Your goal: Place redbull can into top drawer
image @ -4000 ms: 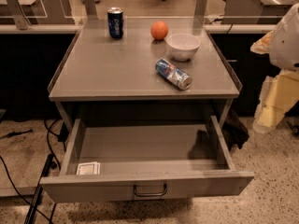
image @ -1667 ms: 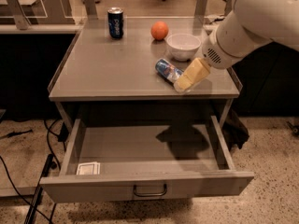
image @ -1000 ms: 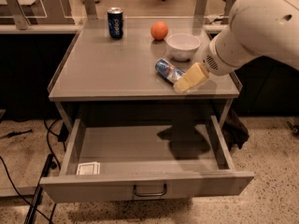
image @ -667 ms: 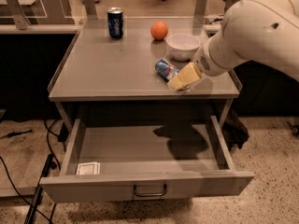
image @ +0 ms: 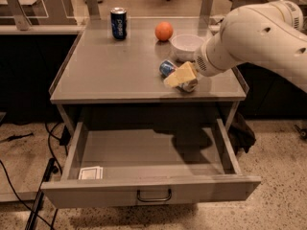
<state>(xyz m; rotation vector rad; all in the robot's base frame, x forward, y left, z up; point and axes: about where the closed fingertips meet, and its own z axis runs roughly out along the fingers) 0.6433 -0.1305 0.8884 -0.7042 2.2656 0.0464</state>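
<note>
— Where's the gripper (image: 180, 75) just now?
— Down low over the right front part of the table (image: 110, 75), lying right across the redbull can (image: 167, 67). Whether the jaws are open or closed on it, I can't tell from where I stand.
— And the can itself?
— On its side on the table, at a slant. Its blue end points back and left, and a silver end pokes out at the front right of the gripper. It sits just in front of the white bowl (image: 187, 46); I can't say whether they touch.
— What else is up there?
— An orange (image: 163, 31) just left of the bowl, and an upright Pepsi can (image: 118, 23) further left near the back edge, well apart from the rest. The big white arm (image: 254, 37) reaches in from the right.
— The top drawer (image: 148, 190)?
— Pulled out wide below the table, front panel towards us, with a dark bar handle (image: 154, 196) at its middle. The can is not in it. A small white card (image: 90, 173) lies in its front left corner, and the arm's shadow falls across the right part of its floor.
</note>
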